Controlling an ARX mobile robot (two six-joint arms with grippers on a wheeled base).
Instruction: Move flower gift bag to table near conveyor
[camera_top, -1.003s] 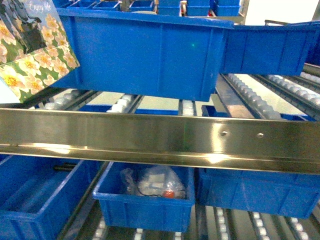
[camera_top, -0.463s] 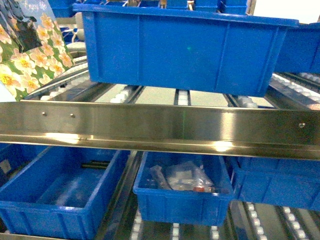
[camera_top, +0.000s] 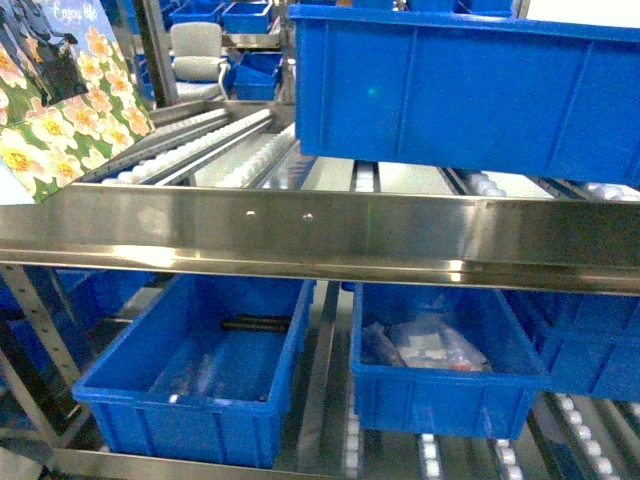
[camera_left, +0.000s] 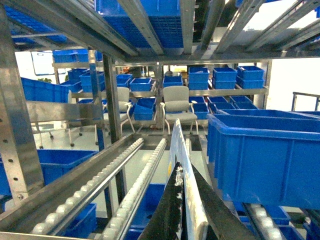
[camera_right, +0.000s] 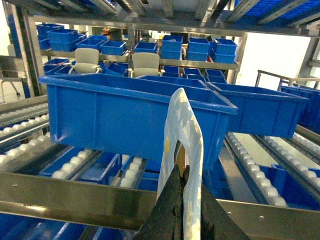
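Taking the steel rail (camera_top: 330, 235) of the conveyor (camera_top: 215, 145) as the mark: nearest in the left wrist view, the left gripper (camera_left: 186, 212) is clamped with its dark fingers (camera_left: 170, 210) together on the thin upright edge of the flower gift bag (camera_top: 62, 95). In the right wrist view the right gripper (camera_right: 186, 200) is likewise pinched shut on a pale edge of the same bag. In the head view the bag hangs tilted above the rail's left end, over the roller lanes, its face showing cream blossoms on green. Below the rail sit two blue bins (camera_top: 200, 365), the right one holding clear packets (camera_top: 425, 345). Just behind the rail, a large blue bin (camera_top: 470, 90) rests on the rollers. Far beyond stand grey chairs (camera_left: 179, 102) and shelves of more blue bins (camera_left: 220, 80). The table is not in sight
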